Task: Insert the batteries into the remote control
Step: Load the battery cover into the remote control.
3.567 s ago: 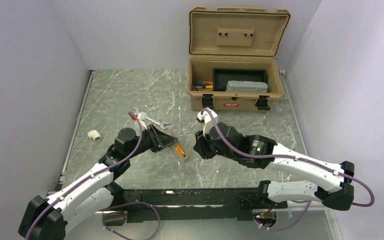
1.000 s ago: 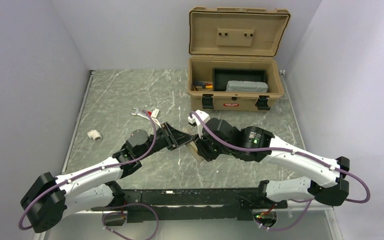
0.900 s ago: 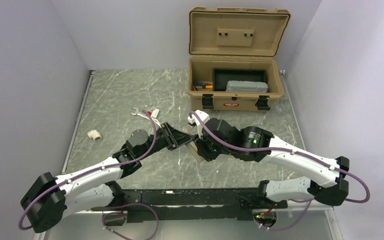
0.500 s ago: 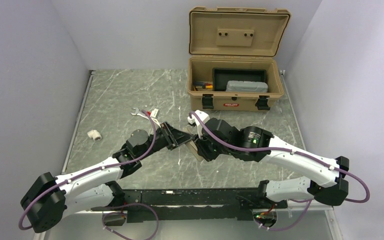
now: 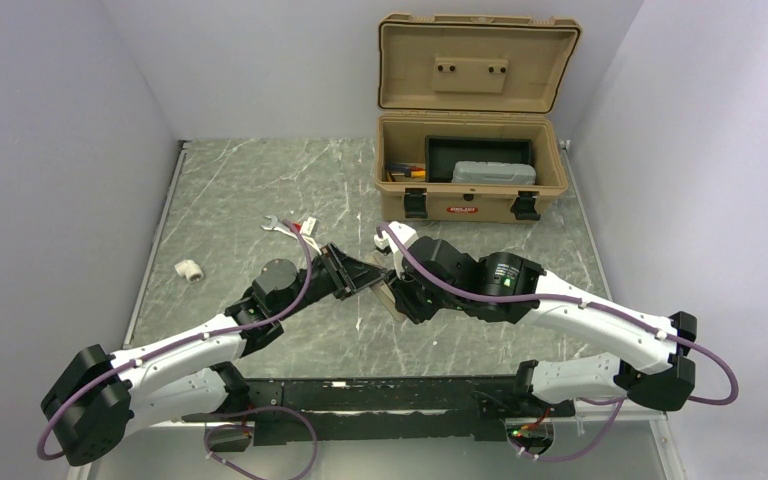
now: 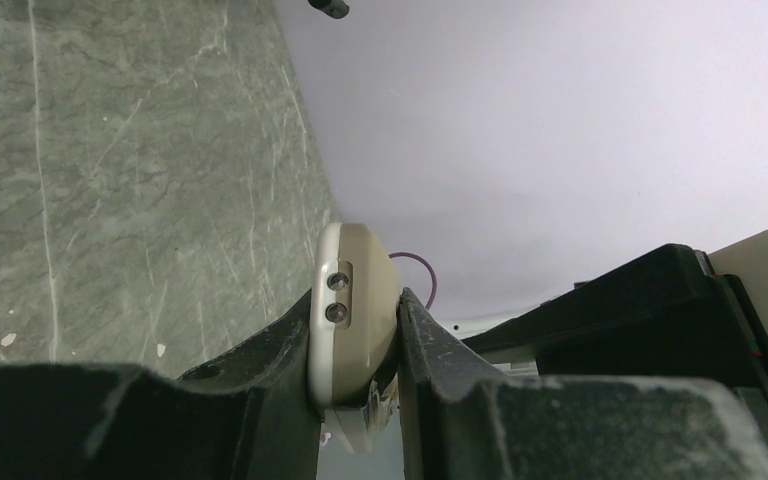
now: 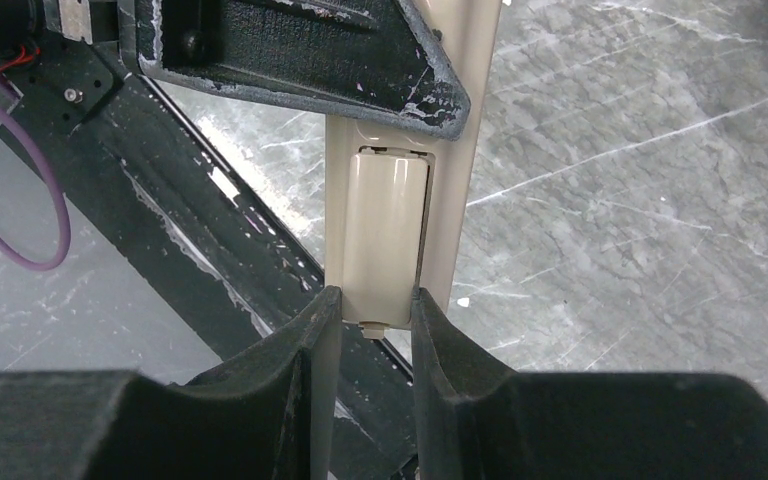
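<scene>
The remote control (image 7: 450, 200) is held in the air between both grippers, its grey-tan back toward the right wrist camera. My left gripper (image 6: 355, 312) is shut on one end of it (image 6: 352, 290). A left finger (image 7: 300, 50) crosses the top of the right wrist view. My right gripper (image 7: 375, 305) is shut on the end of the tan battery cover (image 7: 385, 235), which lies over the bay. In the top view the two grippers (image 5: 365, 272) (image 5: 398, 298) meet at the table's middle. The batteries are hidden.
An open tan toolbox (image 5: 472, 205) stands at the back right. A silver wrench (image 5: 276, 225) and a small white fitting (image 5: 189, 269) lie on the left of the marble table (image 5: 240, 180). A black rail (image 5: 360, 393) runs along the near edge.
Since 3.6 s ago my left gripper has carried the remote to the right, up to my right gripper. The orange battery then showing in the bay is hidden. Nothing moved in the last second.
</scene>
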Motion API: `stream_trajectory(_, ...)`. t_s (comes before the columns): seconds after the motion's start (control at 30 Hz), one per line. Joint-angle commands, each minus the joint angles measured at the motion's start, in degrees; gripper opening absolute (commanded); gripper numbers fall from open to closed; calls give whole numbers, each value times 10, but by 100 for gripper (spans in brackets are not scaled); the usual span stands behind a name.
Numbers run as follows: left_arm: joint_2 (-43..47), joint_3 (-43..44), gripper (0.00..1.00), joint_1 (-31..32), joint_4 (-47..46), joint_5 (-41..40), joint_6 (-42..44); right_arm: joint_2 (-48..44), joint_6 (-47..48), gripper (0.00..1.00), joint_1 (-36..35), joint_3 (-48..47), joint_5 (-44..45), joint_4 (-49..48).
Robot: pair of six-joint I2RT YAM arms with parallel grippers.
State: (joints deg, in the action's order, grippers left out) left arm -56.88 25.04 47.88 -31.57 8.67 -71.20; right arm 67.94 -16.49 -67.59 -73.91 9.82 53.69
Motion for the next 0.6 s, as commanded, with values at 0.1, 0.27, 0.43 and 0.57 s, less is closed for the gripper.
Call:
stream_trajectory(0.1, 11, 17, 0, 3, -22, -8, -7, 1, 2, 21, -1, -19, -10, 12)
stream_trajectory(0.27, 8, 18, 0, 3, -26, -4, -8, 3, 2, 21, -1, -21, -5, 7)
stream_trajectory(0.43, 11, 18, 0, 4, -21, -5, -7, 2, -4, 22, 0, -23, 2, 6)
stream_trajectory(0.57, 15, 16, 0, 3, -19, -7, -8, -1, -8, 22, 0, -28, 22, 9)
